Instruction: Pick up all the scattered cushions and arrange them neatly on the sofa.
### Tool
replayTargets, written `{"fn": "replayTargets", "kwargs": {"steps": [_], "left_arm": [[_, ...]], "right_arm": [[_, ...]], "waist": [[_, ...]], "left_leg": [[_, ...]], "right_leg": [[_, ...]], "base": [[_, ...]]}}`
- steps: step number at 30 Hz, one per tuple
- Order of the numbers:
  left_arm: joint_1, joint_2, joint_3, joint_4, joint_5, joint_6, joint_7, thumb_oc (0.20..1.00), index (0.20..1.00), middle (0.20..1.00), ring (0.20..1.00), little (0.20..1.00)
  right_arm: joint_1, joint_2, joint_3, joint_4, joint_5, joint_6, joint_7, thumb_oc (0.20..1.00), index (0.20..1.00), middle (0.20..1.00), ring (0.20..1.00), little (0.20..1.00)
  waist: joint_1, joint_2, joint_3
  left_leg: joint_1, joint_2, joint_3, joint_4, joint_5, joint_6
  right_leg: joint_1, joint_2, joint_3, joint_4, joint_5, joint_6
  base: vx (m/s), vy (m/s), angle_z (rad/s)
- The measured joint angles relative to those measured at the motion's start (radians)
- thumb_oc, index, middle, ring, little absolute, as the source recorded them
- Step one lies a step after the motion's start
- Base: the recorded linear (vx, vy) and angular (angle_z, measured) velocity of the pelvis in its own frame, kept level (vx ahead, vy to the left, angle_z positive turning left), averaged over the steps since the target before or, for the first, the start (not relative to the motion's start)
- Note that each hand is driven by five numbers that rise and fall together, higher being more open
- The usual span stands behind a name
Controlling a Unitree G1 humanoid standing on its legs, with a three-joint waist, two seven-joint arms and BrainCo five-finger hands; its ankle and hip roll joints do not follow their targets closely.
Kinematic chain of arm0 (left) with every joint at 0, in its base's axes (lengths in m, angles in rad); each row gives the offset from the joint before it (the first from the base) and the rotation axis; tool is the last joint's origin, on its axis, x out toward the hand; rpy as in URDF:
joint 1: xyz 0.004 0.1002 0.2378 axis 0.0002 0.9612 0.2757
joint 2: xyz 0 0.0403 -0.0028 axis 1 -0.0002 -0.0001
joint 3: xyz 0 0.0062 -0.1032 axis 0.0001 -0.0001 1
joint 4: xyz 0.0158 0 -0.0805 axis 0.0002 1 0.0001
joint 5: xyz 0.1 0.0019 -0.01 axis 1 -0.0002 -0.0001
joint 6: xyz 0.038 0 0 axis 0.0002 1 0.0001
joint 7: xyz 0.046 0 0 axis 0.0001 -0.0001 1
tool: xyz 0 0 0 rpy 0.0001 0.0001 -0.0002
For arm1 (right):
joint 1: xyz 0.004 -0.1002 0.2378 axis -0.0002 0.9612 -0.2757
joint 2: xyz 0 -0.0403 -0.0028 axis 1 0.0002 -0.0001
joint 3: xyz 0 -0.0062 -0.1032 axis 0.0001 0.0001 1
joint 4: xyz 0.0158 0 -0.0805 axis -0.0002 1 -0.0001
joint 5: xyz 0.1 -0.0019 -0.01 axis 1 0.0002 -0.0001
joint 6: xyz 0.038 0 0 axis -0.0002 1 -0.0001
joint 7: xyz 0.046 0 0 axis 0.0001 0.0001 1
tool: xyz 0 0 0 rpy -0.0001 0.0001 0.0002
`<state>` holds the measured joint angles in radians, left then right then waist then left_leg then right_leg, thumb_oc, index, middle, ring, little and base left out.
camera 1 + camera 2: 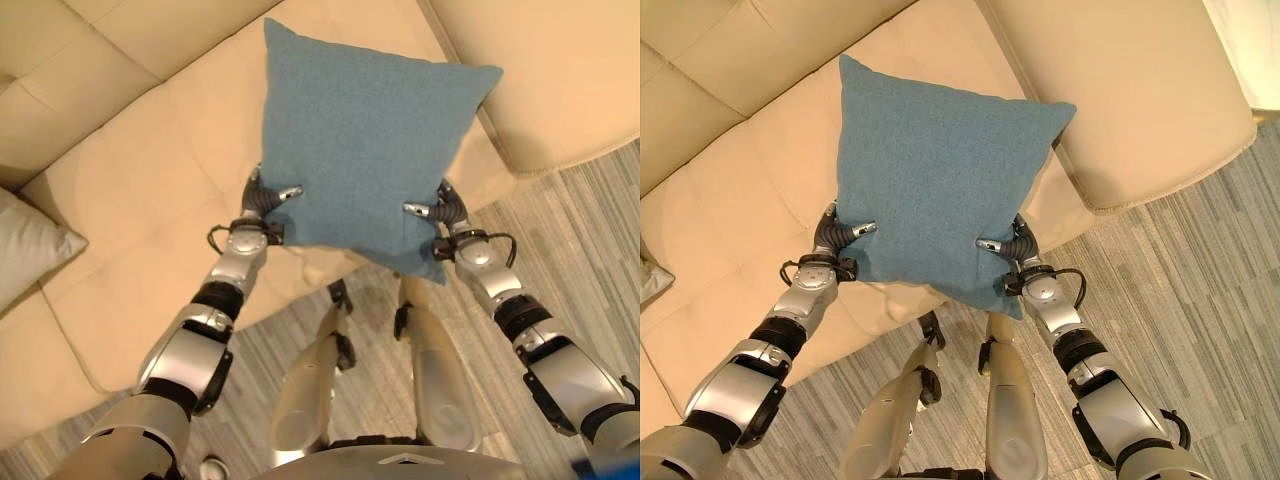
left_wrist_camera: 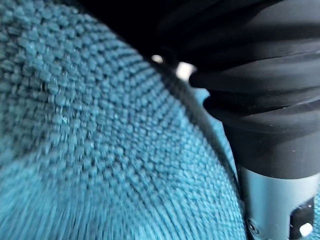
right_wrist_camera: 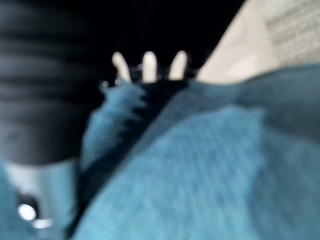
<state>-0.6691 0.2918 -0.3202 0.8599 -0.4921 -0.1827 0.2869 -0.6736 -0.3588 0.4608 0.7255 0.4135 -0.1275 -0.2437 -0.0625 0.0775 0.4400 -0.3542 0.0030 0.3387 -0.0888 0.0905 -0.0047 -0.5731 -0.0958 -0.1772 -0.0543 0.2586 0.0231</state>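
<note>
Blue cushion (image 1: 365, 140), square, coarse woven fabric, held flat-on above the cream leather sofa (image 1: 120, 190), one edge along the bottom. Left hand (image 1: 262, 200) and right hand (image 1: 447, 212) each pinch a side edge, thumbs across the face. Grey cushion (image 1: 28, 245) lies on the seat, well apart.

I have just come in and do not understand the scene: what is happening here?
The robot holds a blue cushion over the sofa, gripping its lower edge with the left hand and the right hand, one at each side. A grey cushion already lies on the sofa, to the robot's left.
</note>
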Motion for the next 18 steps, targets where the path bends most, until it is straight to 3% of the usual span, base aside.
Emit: {"fn": "replayTargets", "kwargs": {"steps": [1,9,12,18], "left_arm": [[0.018,-0.007,-0.001,-0.013,-0.009,-0.001,0.000,0.200,0.200,0.200,0.200,0.200],[0.186,-0.031,-0.036,-0.051,-0.067,0.026,-0.025,0.200,0.200,0.200,0.200,0.200],[0.264,-0.039,-0.043,-0.063,-0.066,0.047,-0.046,0.200,0.200,0.200,0.200,0.200],[0.434,-0.024,-0.053,-0.228,-0.066,0.072,-0.057,0.200,0.200,0.200,0.200,0.200]], "right_arm": [[-0.005,-0.002,0.007,-0.002,0.002,-0.001,-0.001,0.200,0.200,0.200,0.200,0.200],[0.034,-0.032,0.023,-0.134,-0.030,-0.010,-0.023,0.200,0.200,0.200,0.200,0.200],[0.125,-0.034,0.036,-0.157,-0.065,-0.008,-0.016,0.200,0.200,0.200,0.200,0.200],[0.318,-0.048,-0.022,-0.234,-0.092,0.003,0.007,0.200,0.200,0.200,0.200,0.200]], "waist": [[0.000,0.000,0.000],[-0.008,-0.009,-0.047],[-0.004,-0.037,-0.103],[-0.006,-0.067,-0.138]], "left_leg": [[0.009,0.000,-0.001,0.000,0.000,0.000],[0.101,0.013,-0.023,-0.002,0.002,-0.003],[0.136,0.027,-0.046,-0.007,-0.012,-0.019],[0.219,0.042,-0.089,-0.008,-0.034,-0.022]], "right_leg": [[0.010,0.000,-0.001,0.000,0.000,0.000],[0.114,0.007,-0.027,0.000,-0.012,-0.004],[0.159,0.016,-0.043,0.001,-0.037,-0.010],[0.267,0.020,-0.088,0.009,-0.065,-0.015]], "base": [[0.02,-0.076,0.02],[0.01,-0.095,0.07],[0.06,-0.071,0.16],[0.05,-0.047,0.19]]}}
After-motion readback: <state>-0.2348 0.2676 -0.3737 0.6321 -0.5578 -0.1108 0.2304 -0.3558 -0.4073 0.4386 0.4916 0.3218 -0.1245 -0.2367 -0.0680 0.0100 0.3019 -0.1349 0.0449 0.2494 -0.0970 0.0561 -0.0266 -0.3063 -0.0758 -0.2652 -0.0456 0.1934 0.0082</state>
